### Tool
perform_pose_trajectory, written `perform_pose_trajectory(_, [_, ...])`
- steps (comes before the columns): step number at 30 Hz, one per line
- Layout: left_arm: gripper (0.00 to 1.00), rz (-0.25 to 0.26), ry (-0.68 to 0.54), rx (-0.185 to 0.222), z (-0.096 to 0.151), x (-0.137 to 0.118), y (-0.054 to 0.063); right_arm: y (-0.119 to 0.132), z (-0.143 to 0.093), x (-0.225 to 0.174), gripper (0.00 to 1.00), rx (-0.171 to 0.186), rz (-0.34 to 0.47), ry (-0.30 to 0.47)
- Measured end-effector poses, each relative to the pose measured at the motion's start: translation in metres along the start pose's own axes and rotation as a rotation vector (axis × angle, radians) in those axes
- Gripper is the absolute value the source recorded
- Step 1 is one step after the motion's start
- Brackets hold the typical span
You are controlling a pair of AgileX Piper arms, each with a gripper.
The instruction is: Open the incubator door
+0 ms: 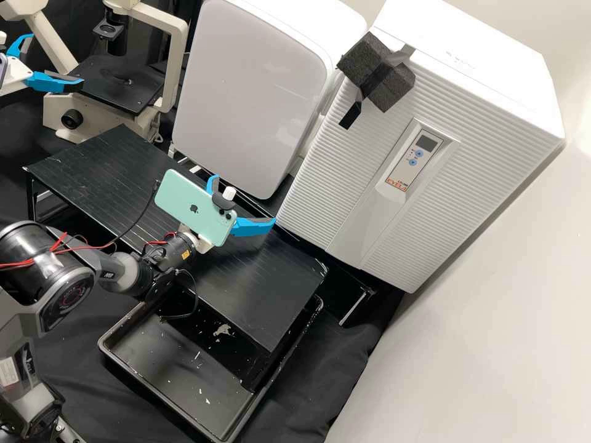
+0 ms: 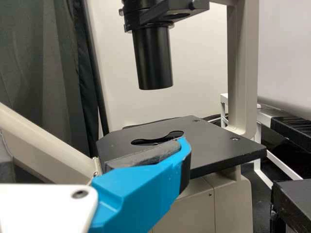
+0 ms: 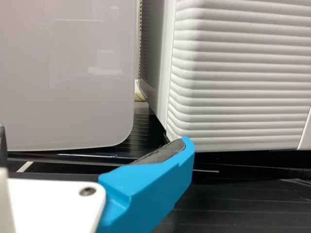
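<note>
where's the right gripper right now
In the high view, the right gripper is over the black stand, right of the green phone, with one fingertip near the lower left corner of the incubator.

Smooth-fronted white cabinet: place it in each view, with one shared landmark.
High view: smooth-fronted white cabinet, between beige microscope and ribbed-front white incubator.
Left wrist view: cabinet as a pale panel beside the microscope's upright.
Right wrist view: cabinet across a narrow gap from the incubator.
Landmark: black slatted stand.
</note>
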Motion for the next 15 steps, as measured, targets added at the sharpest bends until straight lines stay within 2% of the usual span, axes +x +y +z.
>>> perform_pose_trajectory(10, [1.00,0.000,0.000,0.000,0.000,0.000,0.000,0.000,0.000,0.000,1.00,0.000,0.000,0.000])
perform_pose_trajectory(13, [1.00,0.000,0.000,0.000,0.000,0.000,0.000,0.006,0.006,-0.005,1.00,-0.007,0.011,-0.010])
perform_pose_trajectory(15, [1.00,0.000,0.000,0.000,0.000,0.000,0.000,0.016,0.012,-0.010,1.00,0.005,0.038,-0.027])
